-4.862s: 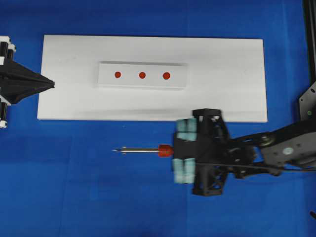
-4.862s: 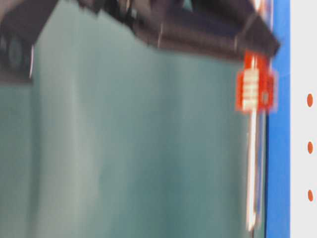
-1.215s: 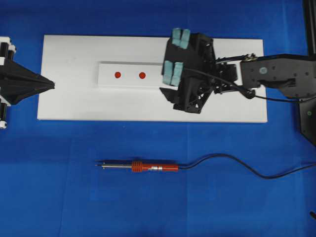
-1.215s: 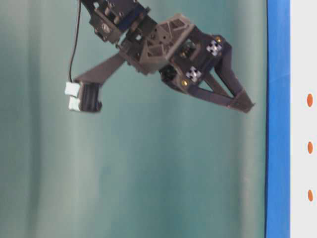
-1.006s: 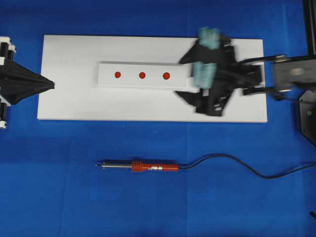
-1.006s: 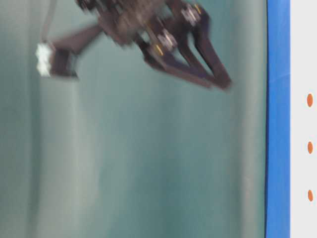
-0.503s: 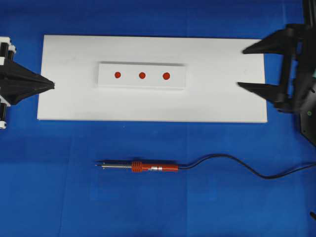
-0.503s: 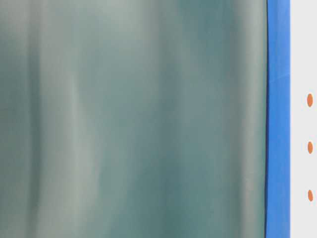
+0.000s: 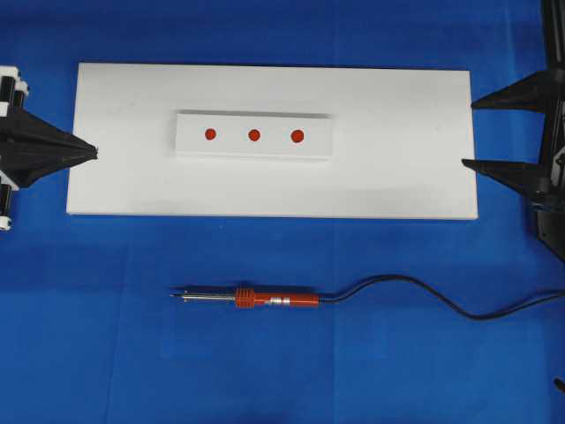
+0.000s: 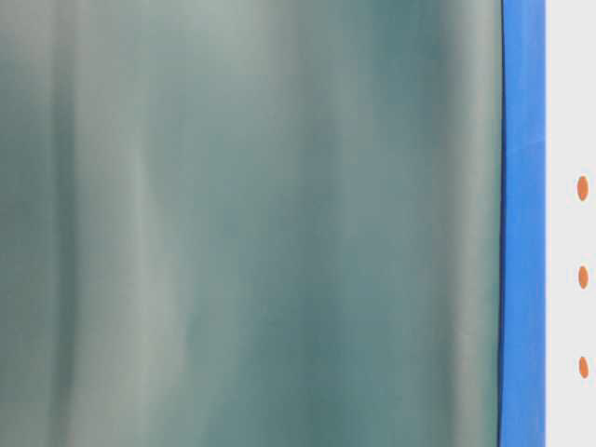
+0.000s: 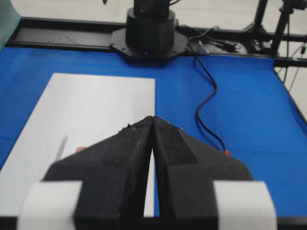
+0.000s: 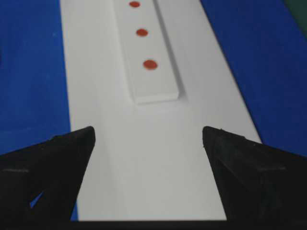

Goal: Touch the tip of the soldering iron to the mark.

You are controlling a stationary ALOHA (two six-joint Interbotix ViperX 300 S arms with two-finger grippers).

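Note:
The soldering iron (image 9: 275,300) lies loose on the blue cloth in front of the white board, orange-red handle to the right, black cord (image 9: 415,287) trailing off right. Its tip (image 9: 174,295) points left, well apart from the mark (image 9: 254,135), the middle red dot on the white strip (image 9: 231,147). The right wrist view looks down the strip at that mark (image 12: 142,32). My right gripper (image 9: 470,133) stands open and empty at the board's right edge, its jaws wide in the right wrist view (image 12: 148,130). My left gripper (image 9: 94,152) rests shut and empty at the board's left edge.
The white board (image 9: 397,177) lies on blue cloth (image 9: 106,353) and carries the strip. The right arm's frame (image 9: 552,203) stands at the right edge. The left wrist view shows the far arm's base (image 11: 149,28) and the cord (image 11: 206,96). The table-level view shows mostly green backdrop (image 10: 251,223).
My right gripper, which held the iron some seconds ago, has pulled back rightward from over the blue cloth to the board's right edge, now open. Iron and left gripper have not moved.

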